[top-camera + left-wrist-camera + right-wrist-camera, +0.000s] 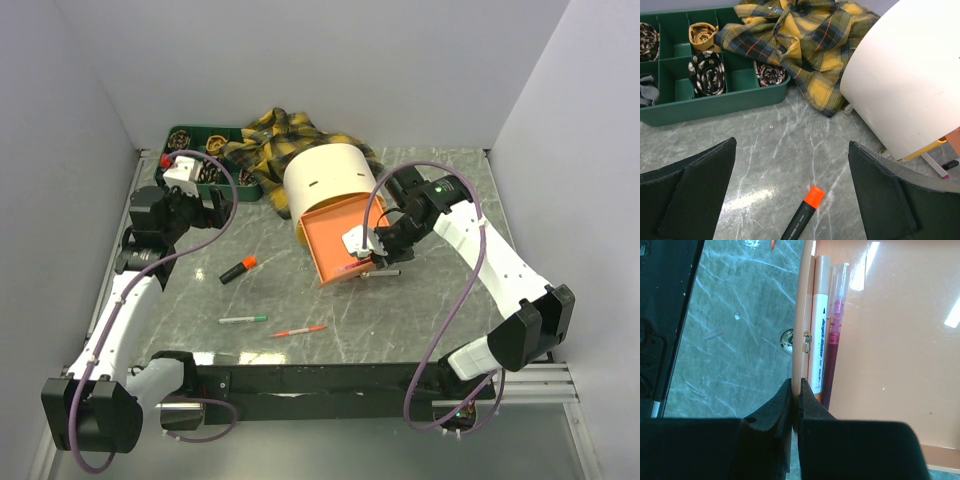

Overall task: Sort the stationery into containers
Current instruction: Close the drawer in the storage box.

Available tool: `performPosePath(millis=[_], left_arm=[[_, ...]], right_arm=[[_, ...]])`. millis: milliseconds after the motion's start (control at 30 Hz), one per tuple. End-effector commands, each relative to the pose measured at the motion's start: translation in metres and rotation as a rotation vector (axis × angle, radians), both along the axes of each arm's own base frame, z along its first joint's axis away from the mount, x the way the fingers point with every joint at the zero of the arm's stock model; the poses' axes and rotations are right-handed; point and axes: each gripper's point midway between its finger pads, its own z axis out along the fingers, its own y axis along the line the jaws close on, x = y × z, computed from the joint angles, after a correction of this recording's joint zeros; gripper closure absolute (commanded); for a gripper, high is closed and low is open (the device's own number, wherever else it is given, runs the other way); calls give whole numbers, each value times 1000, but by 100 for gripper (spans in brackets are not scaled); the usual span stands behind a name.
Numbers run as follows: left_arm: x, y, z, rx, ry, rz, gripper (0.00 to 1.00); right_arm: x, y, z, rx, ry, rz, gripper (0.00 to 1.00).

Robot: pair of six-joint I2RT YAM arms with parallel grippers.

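Note:
The cream drum point(325, 175) lies on its side with its orange tray point(335, 235) pulled out towards me. My right gripper point(372, 255) is shut on the tray's front wall point(805, 300). A white marker point(819, 335) and a red pen point(835, 330) lie inside along that wall. My left gripper point(218, 203) is open and empty, hovering above the table. The black highlighter with orange cap point(802, 215) lies below and between its jaws. A green-tipped pen point(243, 319) and a red pen point(298, 331) lie near the front. The dark green divided tray point(195, 135) sits at the back left.
The yellow-and-black plaid cloth point(290, 135) is heaped between the green tray and the drum. The tray's compartments hold several rolled patterned items point(707, 72). White walls close in the left, back and right sides. A black rail runs along the front edge.

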Motion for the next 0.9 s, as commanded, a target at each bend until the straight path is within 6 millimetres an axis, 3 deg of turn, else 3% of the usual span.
performPosePath(millis=[0,333,500,867], left_arm=[[-1,-3,16,-11,-67,-23,1],[-3,-6,19,8,-128,-51,1],[-11,-7,3,11,-140,-60,0],[-18,-11,-4,-11,-122,-79,1]], right_arm=[[-15,1,14,37,33,-3,100],[-3,-14,16,36,30,-84,100],[7,-21,18,23,1,-102,100],[16,-6,25,50,20,-103,100]])
